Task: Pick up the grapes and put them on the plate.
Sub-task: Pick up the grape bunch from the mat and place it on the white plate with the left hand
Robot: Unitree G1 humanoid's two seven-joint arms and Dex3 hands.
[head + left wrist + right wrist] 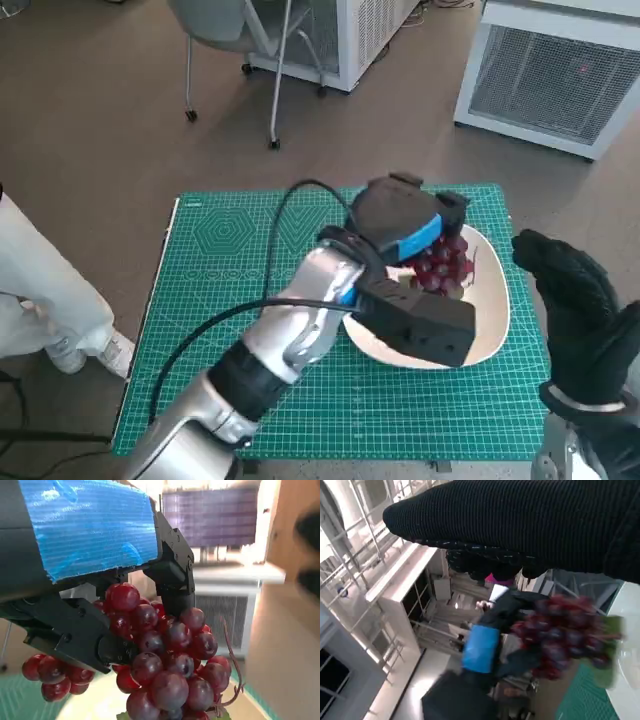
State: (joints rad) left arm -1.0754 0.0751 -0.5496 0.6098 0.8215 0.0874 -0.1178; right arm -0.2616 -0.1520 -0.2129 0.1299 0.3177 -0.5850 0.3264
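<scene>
**Grapes hanging over the plate in the left hand**

Brown flooring is surrounding a small counter covered by a green gridded cutting mat [250, 330], with white slatted cabinets [555, 85] and the wheeled legs of a grey chair [235, 60] standing beyond it. A person's white trouser leg and pale shoe [55, 310] are showing at the counter's left side.

On the mat's right half, a shallow cream-coloured oval plate [495, 320] is lying flat. The black left hand with blue tape over its back [405, 250] is reaching over that plate and grasping a bunch of dark red grapes [170, 665]. In the left wrist view the black fingers [75, 630] are clamping the upper part of the bunch from two sides, while most of the berries are hanging below them, directly above the plate's pale surface. Whether the lowest berries are touching the plate cannot be told.

The right hand in its black knitted glove [565, 300] is hovering just beside the plate's right edge, fingers spread and holding nothing.
</scene>
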